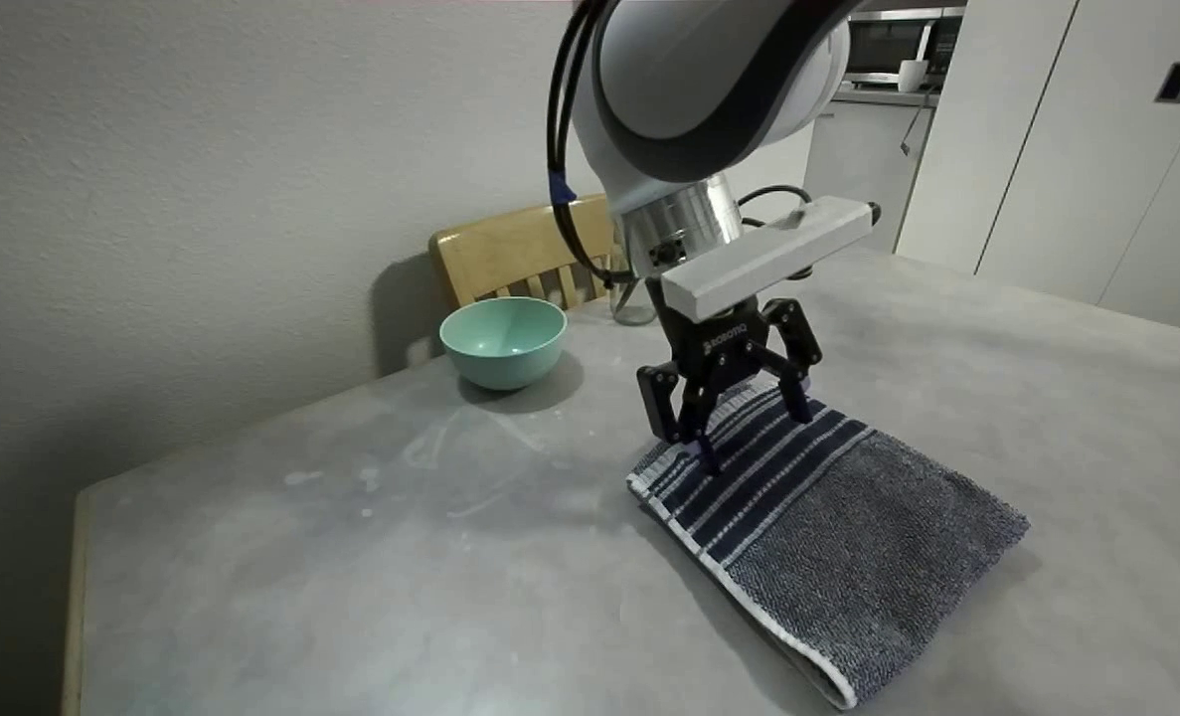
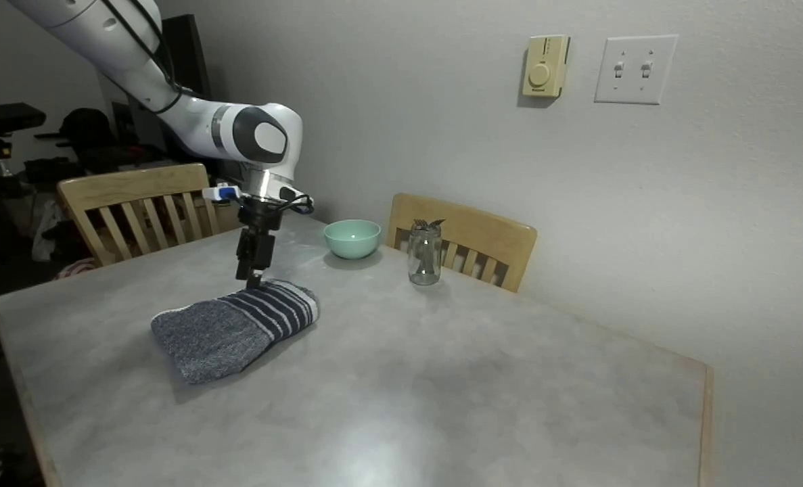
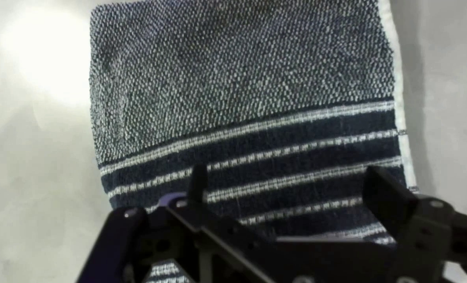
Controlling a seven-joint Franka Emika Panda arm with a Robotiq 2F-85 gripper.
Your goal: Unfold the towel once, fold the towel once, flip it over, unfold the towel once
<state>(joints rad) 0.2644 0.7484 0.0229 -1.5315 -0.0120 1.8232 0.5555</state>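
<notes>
The towel is a blue-grey terry cloth with dark bands, pale stripes and white edging. It lies folded on the table in both exterior views (image 1: 873, 557) (image 2: 212, 341). In the wrist view the towel (image 3: 249, 70) fills most of the picture, its striped end under the fingers. My gripper (image 1: 755, 441) is open above the striped end, fingers pointing down, tips at or just over the cloth. It also shows side-on in an exterior view (image 2: 254, 277). In the wrist view the fingers (image 3: 288, 177) stand wide apart with no cloth pinched between them. Whether the tips touch the cloth I cannot tell.
A teal bowl (image 1: 505, 343) (image 2: 352, 239) stands on the table (image 1: 351, 597) near the wall. A glass jar with utensils (image 2: 425, 257) stands near it, partly hidden behind the gripper (image 1: 633, 310) in an exterior view. Wooden chairs (image 2: 465, 233) (image 2: 137, 203) stand at the table edges.
</notes>
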